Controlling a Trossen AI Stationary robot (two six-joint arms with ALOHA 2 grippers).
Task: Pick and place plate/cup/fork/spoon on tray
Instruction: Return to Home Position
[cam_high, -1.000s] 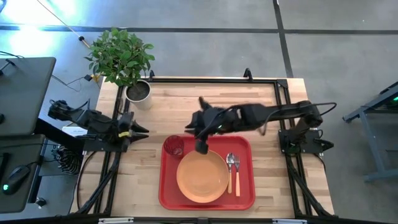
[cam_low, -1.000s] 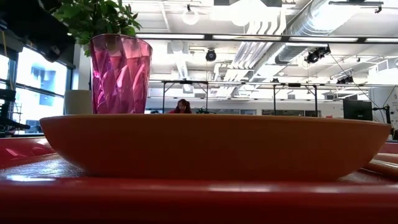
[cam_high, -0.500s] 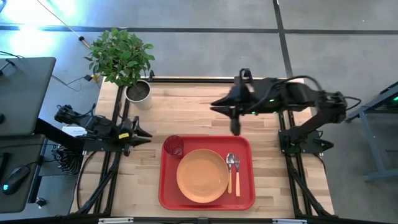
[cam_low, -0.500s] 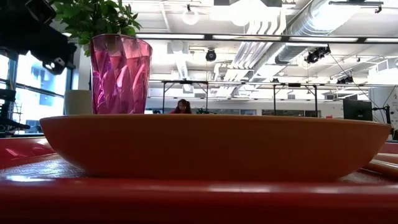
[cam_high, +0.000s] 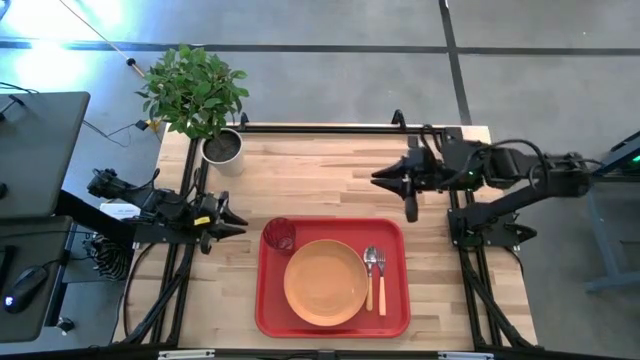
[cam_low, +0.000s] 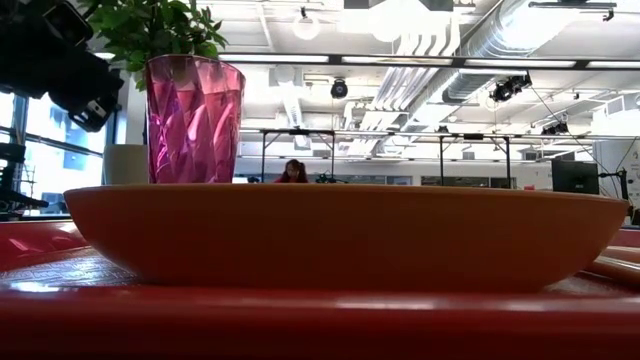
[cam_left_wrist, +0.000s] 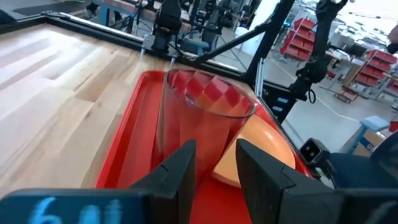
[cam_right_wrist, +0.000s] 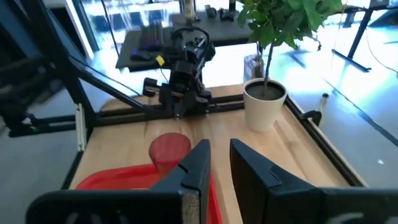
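Note:
The red tray (cam_high: 270, 305) lies at the table's near middle. On it rest the orange plate (cam_high: 325, 282), the dark red cup (cam_high: 279, 236) upright at its far left corner, and the fork (cam_high: 369, 285) and the spoon (cam_high: 382, 290) side by side right of the plate. My left gripper (cam_high: 236, 220) is open at the table's left, level, pointing at the cup (cam_left_wrist: 202, 118) without touching it. My right gripper (cam_high: 376, 178) is open by a narrow gap and empty, above the bare table beyond the tray's far right corner.
A potted plant (cam_high: 222, 146) stands at the table's far left corner. A black frame rail (cam_high: 330, 127) runs along the far edge. Bare wood lies between the tray and the far edge.
My right gripper has drawn back from above the tray's far edge, near the cup and plate, toward the table's right and far side, empty. The plate, cup, fork and spoon have stayed where they were on the tray.

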